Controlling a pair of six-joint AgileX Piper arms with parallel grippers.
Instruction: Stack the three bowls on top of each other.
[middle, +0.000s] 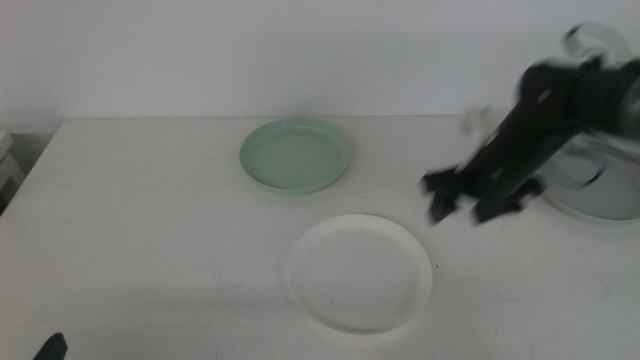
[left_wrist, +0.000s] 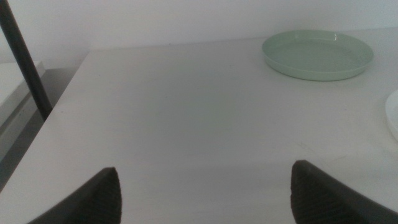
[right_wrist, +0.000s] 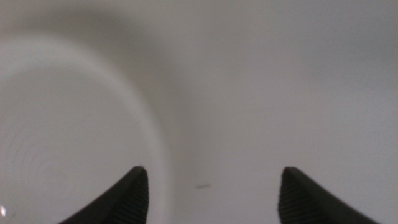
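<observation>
The mint green bowl sits at the back middle of the table. Nearer the front lies the white bowl, whose rim also shows in the left wrist view. The grey bowl rests at the far right, partly hidden behind the right arm. My right gripper hangs open and motion-blurred above the table between the white and grey bowls, holding nothing; a pale bowl lies beside it. My left gripper waits open at the front left corner.
The white table ends at a wall along the back. A dark post stands off the table's left side. Light-coloured objects sit beyond the left edge.
</observation>
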